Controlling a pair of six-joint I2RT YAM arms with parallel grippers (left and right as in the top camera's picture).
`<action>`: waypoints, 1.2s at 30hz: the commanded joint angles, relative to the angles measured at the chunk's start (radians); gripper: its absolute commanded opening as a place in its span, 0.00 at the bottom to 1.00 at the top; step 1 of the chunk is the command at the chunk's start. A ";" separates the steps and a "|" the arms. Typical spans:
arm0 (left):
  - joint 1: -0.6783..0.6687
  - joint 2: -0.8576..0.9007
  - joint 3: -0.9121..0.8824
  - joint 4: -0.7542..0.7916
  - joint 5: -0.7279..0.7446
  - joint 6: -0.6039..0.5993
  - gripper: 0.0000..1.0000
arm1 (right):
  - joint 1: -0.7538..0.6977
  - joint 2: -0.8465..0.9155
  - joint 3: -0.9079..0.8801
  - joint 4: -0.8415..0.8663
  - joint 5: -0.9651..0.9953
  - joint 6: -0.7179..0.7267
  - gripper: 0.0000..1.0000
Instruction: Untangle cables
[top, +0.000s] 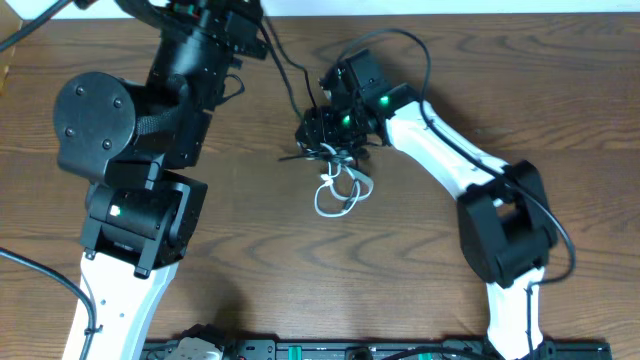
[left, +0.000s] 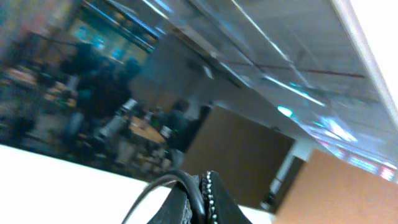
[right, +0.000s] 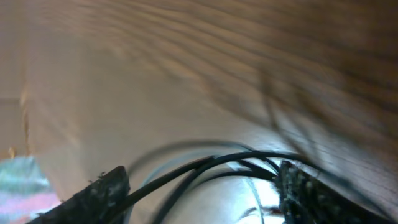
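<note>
On wood table, straddled black cable with right claw, open, nothing clamped. Left claw was shut, high above table. Risked tighter knot on white cable if pulled.

No text, label, brand or number can be read in any view. Overhead view too coarse for fine print; both wrist views blurred.

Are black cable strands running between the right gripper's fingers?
Yes, the right wrist view shows black strands crossing the gap between its two fingers.
</note>
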 joint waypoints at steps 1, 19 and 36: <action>0.002 -0.013 0.045 0.044 -0.198 0.103 0.08 | -0.025 0.090 0.009 -0.012 0.043 0.082 0.70; 0.007 -0.011 0.193 0.041 -0.497 0.436 0.07 | -0.137 0.105 0.010 -0.097 0.151 0.048 0.77; 0.021 0.024 0.192 -0.314 -0.492 0.427 0.08 | -0.326 -0.033 0.027 -0.200 -0.158 -0.420 0.82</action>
